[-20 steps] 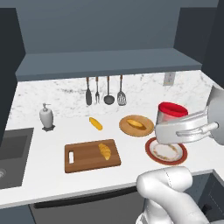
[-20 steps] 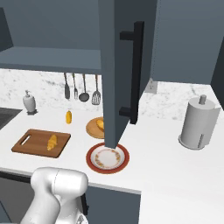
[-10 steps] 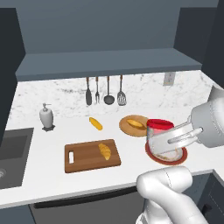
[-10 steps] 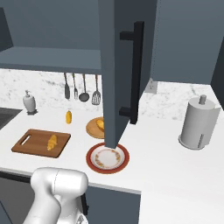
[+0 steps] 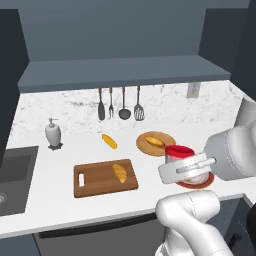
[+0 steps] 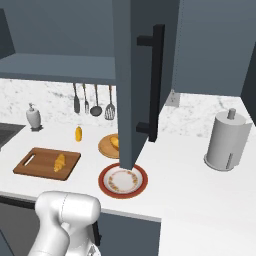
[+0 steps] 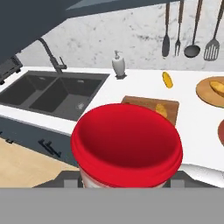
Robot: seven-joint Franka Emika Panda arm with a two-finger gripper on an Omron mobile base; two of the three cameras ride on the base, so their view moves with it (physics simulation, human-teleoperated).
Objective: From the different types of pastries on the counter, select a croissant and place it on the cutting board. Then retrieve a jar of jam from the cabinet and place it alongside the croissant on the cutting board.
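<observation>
Gripper (image 5: 186, 169): you have its fingers closed around the jar of jam (image 5: 179, 154), held in the air in front of the counter
Croissant (image 5: 119, 173): lying on the cutting board (image 5: 95, 181), toward its right end
Jar: well right of the board
</observation>
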